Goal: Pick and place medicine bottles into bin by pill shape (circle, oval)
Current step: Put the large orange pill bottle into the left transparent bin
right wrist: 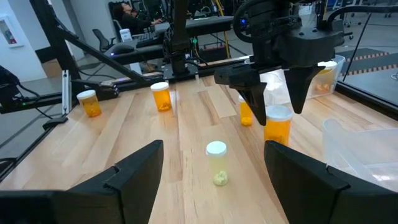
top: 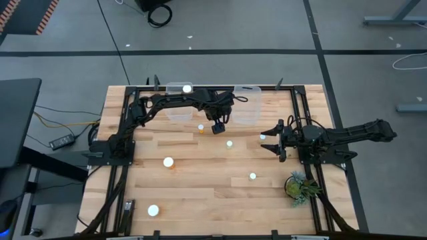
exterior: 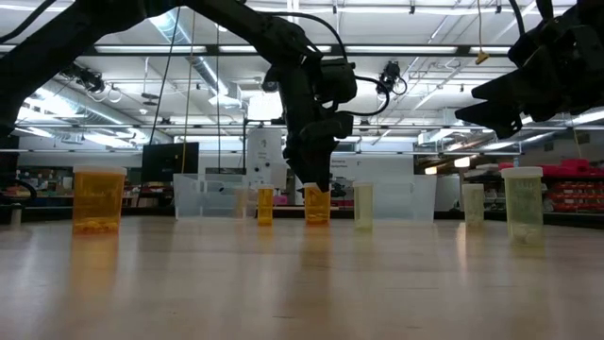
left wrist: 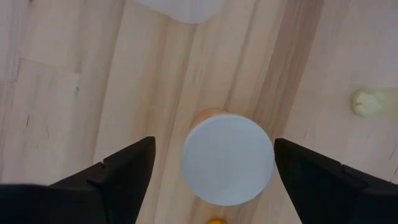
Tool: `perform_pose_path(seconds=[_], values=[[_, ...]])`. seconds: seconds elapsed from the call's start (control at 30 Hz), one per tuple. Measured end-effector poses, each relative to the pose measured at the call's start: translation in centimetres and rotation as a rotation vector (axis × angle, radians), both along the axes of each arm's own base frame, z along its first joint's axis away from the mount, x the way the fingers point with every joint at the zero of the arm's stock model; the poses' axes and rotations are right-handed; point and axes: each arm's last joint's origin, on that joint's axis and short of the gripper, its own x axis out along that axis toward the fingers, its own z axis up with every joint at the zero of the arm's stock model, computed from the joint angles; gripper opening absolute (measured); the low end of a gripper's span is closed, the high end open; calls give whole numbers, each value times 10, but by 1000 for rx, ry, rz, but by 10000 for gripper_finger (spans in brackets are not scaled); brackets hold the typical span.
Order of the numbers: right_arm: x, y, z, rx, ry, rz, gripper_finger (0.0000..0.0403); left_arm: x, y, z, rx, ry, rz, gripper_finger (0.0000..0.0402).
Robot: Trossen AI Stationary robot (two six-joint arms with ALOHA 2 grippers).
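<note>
My left gripper (top: 218, 128) hangs open over the table's middle, pointing down. Its fingers (left wrist: 127, 177) stand on either side of an amber bottle's white cap (left wrist: 228, 158), with a gap on one side. The right wrist view shows this bottle (right wrist: 278, 126) standing upright on the table, under the left gripper (right wrist: 277, 102). My right gripper (top: 277, 140) is open and empty at the right. A pale bottle (right wrist: 216, 163) stands on the table ahead of it. Other white-capped bottles stand apart on the table (top: 168, 162) (top: 253, 176) (top: 153, 210).
Two clear tubs (top: 179, 107) (top: 245, 103) stand at the far edge; a white cap (top: 187, 87) shows in the left one. A narrow amber bottle (top: 200, 127) stands just left of my left gripper. A small green plant (top: 300, 185) stands at the right.
</note>
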Motion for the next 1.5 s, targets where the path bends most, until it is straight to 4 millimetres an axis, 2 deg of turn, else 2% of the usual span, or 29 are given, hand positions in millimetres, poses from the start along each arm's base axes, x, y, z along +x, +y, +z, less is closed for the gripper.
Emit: perform_pose_path(seconds=[0.83, 1.5], values=[[0, 0, 0, 0, 0, 0, 284, 4, -13, 0, 43, 18, -30, 316], [0, 0, 0, 0, 0, 0, 284, 4, -14, 0, 49, 19, -50, 228]])
